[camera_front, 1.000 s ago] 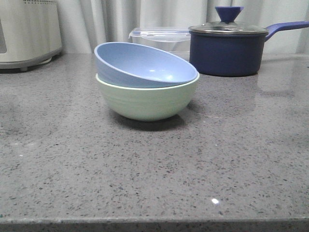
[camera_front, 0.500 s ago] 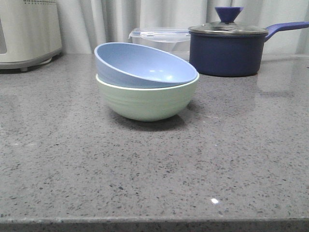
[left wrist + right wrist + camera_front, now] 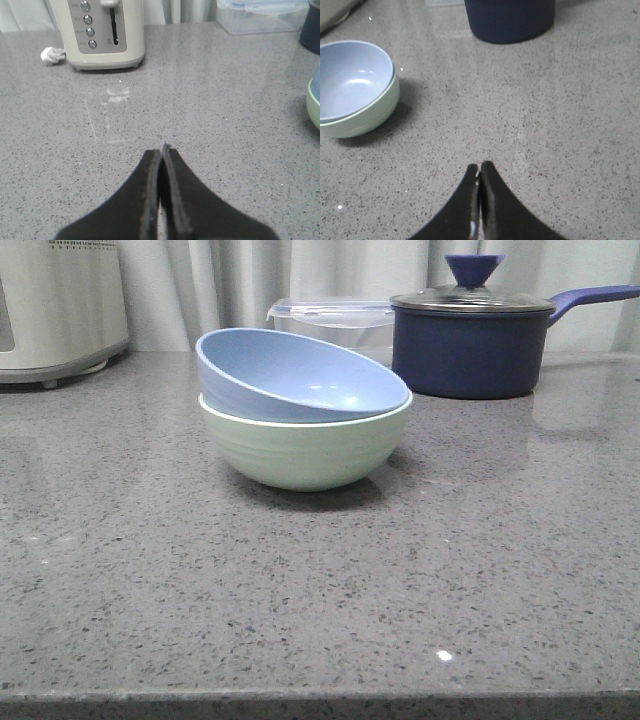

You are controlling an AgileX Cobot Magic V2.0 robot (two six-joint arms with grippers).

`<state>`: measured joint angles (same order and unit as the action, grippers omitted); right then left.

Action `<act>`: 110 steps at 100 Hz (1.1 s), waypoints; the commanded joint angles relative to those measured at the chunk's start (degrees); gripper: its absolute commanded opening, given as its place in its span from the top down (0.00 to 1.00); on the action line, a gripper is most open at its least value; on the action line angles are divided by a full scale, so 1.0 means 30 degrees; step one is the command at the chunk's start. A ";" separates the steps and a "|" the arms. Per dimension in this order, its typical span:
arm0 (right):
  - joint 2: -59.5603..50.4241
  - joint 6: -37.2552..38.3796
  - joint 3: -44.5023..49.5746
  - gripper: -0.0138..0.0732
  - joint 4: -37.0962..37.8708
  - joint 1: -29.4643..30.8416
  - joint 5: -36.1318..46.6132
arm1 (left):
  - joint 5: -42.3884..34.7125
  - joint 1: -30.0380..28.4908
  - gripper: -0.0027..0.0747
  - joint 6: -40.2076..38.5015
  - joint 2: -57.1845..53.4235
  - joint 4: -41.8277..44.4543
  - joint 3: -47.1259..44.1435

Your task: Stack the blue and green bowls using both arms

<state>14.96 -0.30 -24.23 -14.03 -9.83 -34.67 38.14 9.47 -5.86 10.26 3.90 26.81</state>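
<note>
Blue bowl [image 3: 300, 375] sat tilted inside green bowl [image 3: 305, 450] on the counter [image 3: 320, 580]. Both grippers were closed on nothing, fingertips pressed together above bare counter. Left gripper [image 3: 162, 149] was well apart from the stack, toaster [image 3: 100, 30] beyond it. Right gripper [image 3: 480, 167] was clear of the bowls, saucepan [image 3: 510, 20] ahead.

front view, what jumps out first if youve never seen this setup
The blue bowl sits tilted inside the green bowl mid-counter, its rim higher on the robot's left. Behind them to the right stands a dark navy saucepan with a glass lid. Neither arm shows here; in the wrist views both grippers are shut, away from the bowls.
</note>
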 commanded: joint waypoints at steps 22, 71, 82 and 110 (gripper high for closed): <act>-0.0261 -0.0245 -0.0381 0.84 -0.0072 0.0100 0.1593 | -0.1800 0.0003 0.99 -0.0192 -0.0501 0.0555 0.0148; -0.0261 -0.0245 -0.0381 0.84 -0.0072 0.0100 0.1593 | -0.1800 0.0003 0.99 -0.0192 -0.0501 0.0555 0.0148; -0.0261 -0.0245 -0.0381 0.84 -0.0072 0.0100 0.1593 | -0.1800 0.0003 0.99 -0.0192 -0.0501 0.0555 0.0148; -0.0261 -0.0245 -0.0381 0.84 -0.0072 0.0100 0.1593 | -0.2712 -0.0028 0.99 -0.0230 -0.0630 0.0948 -0.0555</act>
<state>13.74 -0.30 -24.02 -14.03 -9.83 -34.57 37.03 9.47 -5.86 8.03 6.00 25.04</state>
